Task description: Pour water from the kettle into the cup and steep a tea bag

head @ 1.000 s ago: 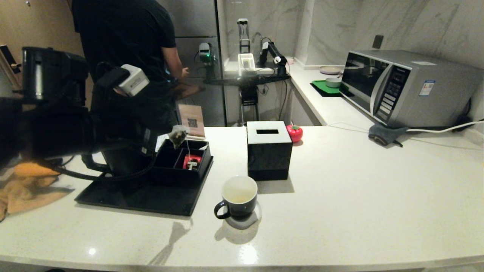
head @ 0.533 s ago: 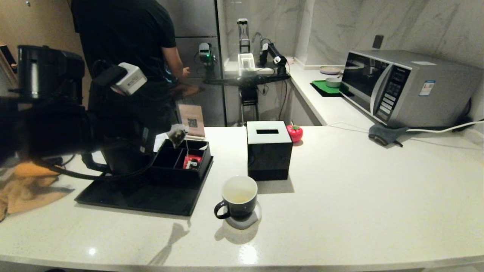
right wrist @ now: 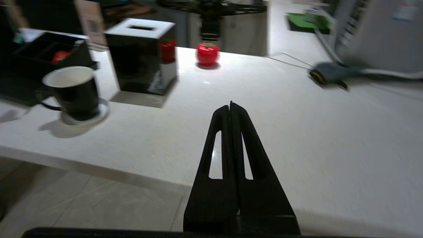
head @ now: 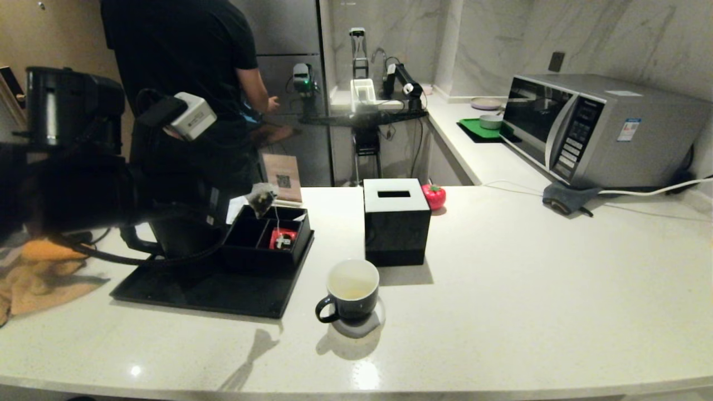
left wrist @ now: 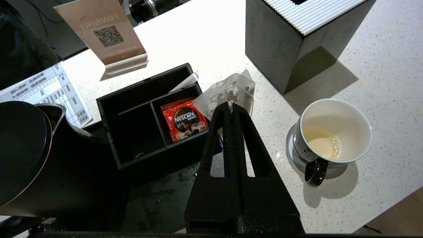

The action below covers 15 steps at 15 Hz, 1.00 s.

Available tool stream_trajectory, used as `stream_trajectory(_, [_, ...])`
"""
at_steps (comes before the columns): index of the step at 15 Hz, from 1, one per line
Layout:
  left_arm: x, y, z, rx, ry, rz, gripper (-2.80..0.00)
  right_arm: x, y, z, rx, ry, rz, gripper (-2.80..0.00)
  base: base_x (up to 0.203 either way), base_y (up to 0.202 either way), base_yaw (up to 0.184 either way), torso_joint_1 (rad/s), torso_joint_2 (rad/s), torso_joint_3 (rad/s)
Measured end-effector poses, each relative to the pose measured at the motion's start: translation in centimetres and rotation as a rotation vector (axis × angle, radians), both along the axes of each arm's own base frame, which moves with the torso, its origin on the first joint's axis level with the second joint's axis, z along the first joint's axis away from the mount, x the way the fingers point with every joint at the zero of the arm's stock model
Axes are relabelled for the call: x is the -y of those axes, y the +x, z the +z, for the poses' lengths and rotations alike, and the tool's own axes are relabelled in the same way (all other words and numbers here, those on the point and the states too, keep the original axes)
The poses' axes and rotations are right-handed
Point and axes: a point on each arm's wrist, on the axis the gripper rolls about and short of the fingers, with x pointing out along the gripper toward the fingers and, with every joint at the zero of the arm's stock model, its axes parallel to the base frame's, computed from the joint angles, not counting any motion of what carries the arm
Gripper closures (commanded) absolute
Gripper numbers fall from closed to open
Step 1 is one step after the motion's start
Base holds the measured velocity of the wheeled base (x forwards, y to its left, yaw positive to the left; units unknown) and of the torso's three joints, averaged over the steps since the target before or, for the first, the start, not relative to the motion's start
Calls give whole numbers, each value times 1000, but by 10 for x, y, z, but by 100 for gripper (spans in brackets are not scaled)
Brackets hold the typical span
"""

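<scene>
My left gripper (left wrist: 231,105) is shut on the tea bag (left wrist: 232,91), a translucent grey-white bag held in the air over the black organiser box (head: 267,236). In the head view the tea bag (head: 262,199) hangs with its thin string trailing down. The dark cup (head: 352,287) stands on a coaster to the right of the tray, with a little pale liquid (left wrist: 322,147) at its bottom. The black kettle (left wrist: 23,155) stands on the tray, mostly hidden behind my left arm in the head view. My right gripper (right wrist: 230,105) is shut and empty, well above the counter's front edge.
A black tissue box (head: 396,220) stands just behind the cup, with a red tomato-shaped object (head: 434,196) behind it. The organiser holds a red packet (head: 283,238) and sits on a black tray (head: 211,289). Microwave (head: 601,128) at far right; a person (head: 184,67) behind the counter.
My left arm has stayed still; the tea bag stays held in nearly the same spot above the organiser. The cup has not moved.
</scene>
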Motion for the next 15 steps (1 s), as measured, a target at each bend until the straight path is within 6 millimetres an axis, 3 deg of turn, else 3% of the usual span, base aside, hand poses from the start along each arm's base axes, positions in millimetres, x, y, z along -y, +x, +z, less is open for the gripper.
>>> stream_trajectory(3, [0,0,0,1,0,0,0,-3,33,38,-5,-17,131,0,0,0,0,0,0,0])
stream_trajectory(8, [0,0,4,14,-2,-3,0,-15,113,83,-5,-32,393,0,0,0,0,0,0,0])
stream_trajectory(11, [2,1,4,15,-1,-9,0,-40,158,89,1,-33,550,0,0,0,0,0,0,0])
stream_trajectory(15, [4,8,7,25,-4,-13,0,-86,207,81,10,-29,686,0,0,0,0,0,0,0])
